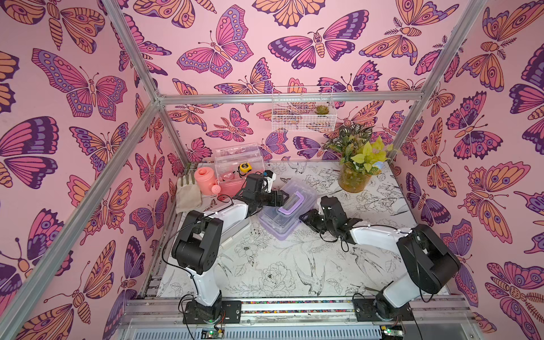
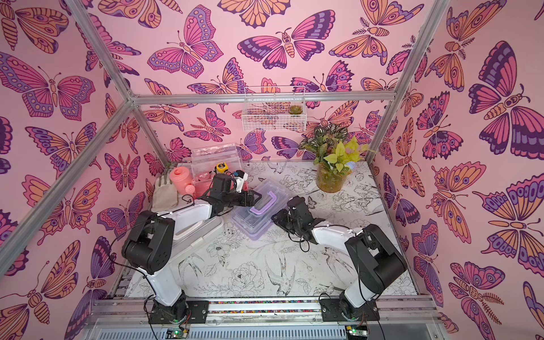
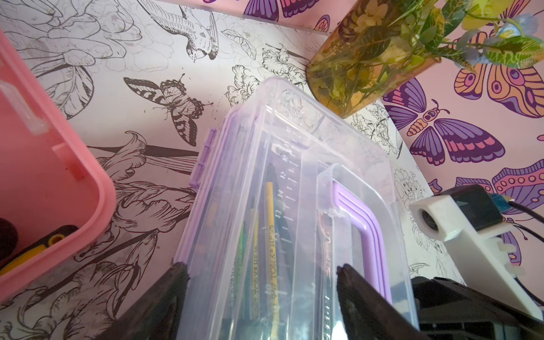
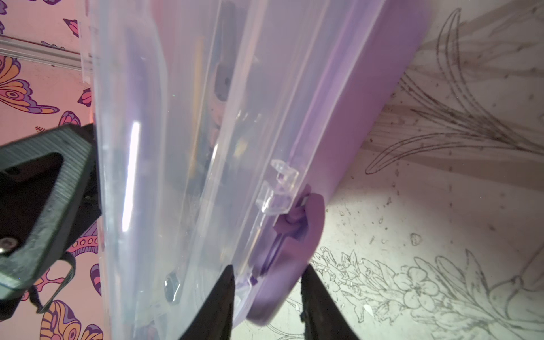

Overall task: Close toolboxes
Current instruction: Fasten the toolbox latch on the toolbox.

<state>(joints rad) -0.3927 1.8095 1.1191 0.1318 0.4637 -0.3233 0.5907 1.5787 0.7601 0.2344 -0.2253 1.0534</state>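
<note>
Looking at the purple toolbox (image 1: pixel 278 223) dead centre of the table (image 1: pixel 294 265) in both top views, sat crooked with its clear lid (image 3: pixel 294 141) down. Got the left gripper (image 3: pixel 259 273) spread wide at the handle end, one finger off the lid's side and the other on top next to the purple handle (image 3: pixel 365 223), so not pinching anything, more like bracing. Got the right gripper (image 4: pixel 266 273) half closed either side of the purple latch (image 4: pixel 306 223), low middle of the right wrist view; can't tell whether actually biting or just straddling. Reckon on that latch not being clicked home yet, going by the flap sticking out. Plenty to go wrong from here: squeezing off-centre and skidding off the smooth flap, or shoving the whole box sideways with too little bracing opposite. Also got the pink toolbox (image 1: pixel 232 185) upper left of the table, lid standing open, just beside the watering can (image 1: pixel 206 181), and the white toolbox (image 2: pixel 200 232) mostly hidden under the left arm (image 1: pixel 229 212)
</note>
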